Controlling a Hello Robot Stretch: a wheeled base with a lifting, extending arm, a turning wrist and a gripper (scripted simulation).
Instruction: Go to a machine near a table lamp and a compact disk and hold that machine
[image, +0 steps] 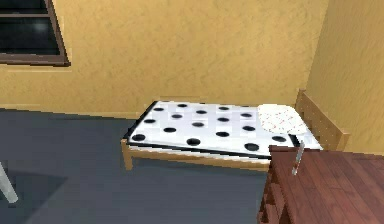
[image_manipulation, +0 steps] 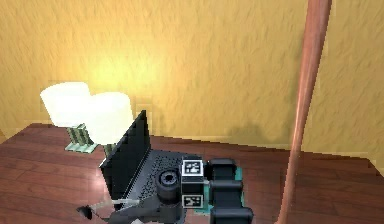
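Gripper (image_manipulation: 108, 208) by the laptop (image_manipulation: 130, 160)
two lamps (image_manipulation: 108, 116) just behind the laptop; cannot tell whether the gripper holds anything

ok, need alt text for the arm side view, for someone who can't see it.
An open black laptop sits on a dark wooden table against a yellow wall, with the robot's pincer near it at the bottom edge. Two white-shaded lamps stand left of it; a reddish pole rises at right.
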